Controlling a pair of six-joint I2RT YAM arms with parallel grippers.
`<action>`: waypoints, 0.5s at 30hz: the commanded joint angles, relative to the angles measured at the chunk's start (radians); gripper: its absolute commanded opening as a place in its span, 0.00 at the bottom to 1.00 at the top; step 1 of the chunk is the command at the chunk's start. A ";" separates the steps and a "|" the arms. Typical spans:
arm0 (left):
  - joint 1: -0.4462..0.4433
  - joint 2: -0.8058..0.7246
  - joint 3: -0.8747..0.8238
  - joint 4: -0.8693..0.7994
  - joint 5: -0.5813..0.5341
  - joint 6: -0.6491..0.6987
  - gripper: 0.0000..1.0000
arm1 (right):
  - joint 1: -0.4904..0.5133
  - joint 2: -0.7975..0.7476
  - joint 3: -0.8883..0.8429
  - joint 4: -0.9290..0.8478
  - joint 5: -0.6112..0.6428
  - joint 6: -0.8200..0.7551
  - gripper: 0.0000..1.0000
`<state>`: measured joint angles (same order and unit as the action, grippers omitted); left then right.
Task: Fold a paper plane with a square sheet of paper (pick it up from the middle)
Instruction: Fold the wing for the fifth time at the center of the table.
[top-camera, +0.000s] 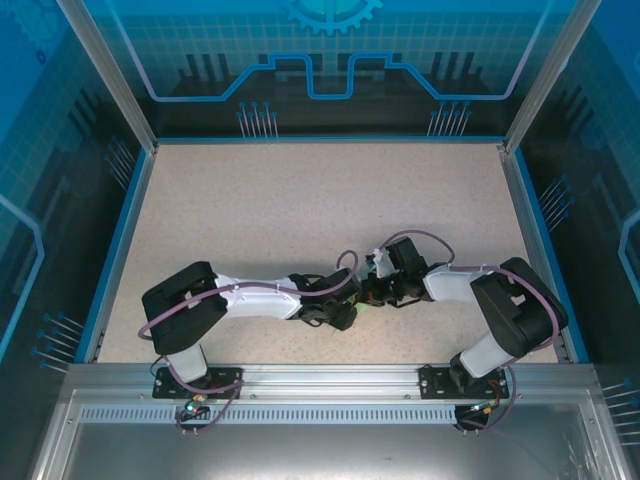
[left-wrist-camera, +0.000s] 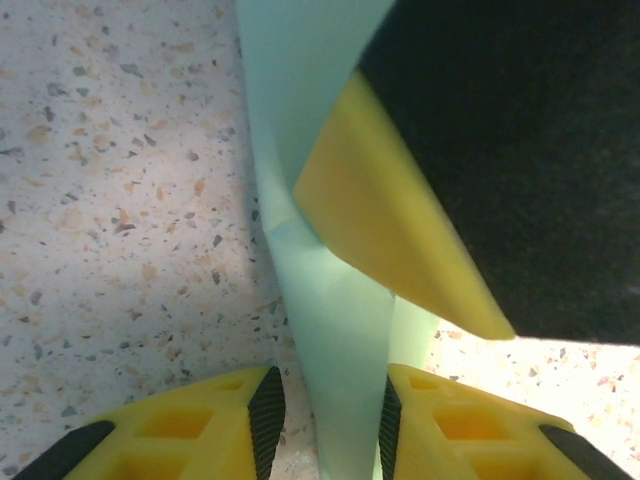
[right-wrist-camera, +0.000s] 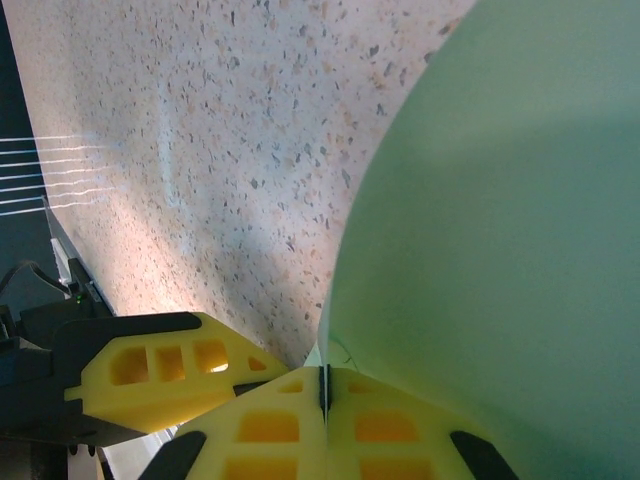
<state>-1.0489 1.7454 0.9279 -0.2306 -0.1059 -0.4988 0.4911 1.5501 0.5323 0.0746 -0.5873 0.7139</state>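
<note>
The pale green sheet of paper (left-wrist-camera: 335, 320) is folded into a narrow, tapering strip that runs up between my left gripper's (left-wrist-camera: 328, 405) black pads. Those jaws stand apart: bare table shows between the left pad and the paper, while the right pad lies against it. My right gripper (right-wrist-camera: 323, 385) is shut on an edge of the same paper (right-wrist-camera: 500, 220), which bulges large and curved in the right wrist view. From so close I cannot tell whether it has a paper plane's shape. In the top view, both grippers (top-camera: 352, 305) (top-camera: 372, 293) meet over the table's near middle and hide the paper.
The right gripper's yellow finger (left-wrist-camera: 400, 230) lies over the paper just ahead of the left jaws. A left finger (right-wrist-camera: 160, 375) shows beside the right jaws. The speckled table (top-camera: 300, 200) has blue-edged walls round it (top-camera: 120, 240).
</note>
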 joint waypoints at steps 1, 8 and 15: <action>-0.009 0.080 0.004 -0.065 -0.069 0.004 0.34 | 0.011 -0.029 -0.015 -0.027 -0.014 0.006 0.00; -0.029 0.123 0.015 -0.098 -0.139 0.002 0.31 | 0.012 -0.051 -0.027 -0.047 -0.001 0.021 0.00; -0.037 0.121 -0.014 -0.096 -0.181 -0.018 0.30 | 0.009 -0.064 -0.046 -0.072 0.012 0.044 0.00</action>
<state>-1.0973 1.7813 0.9730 -0.2920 -0.2298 -0.4995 0.4911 1.5105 0.5117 0.0601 -0.5735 0.7403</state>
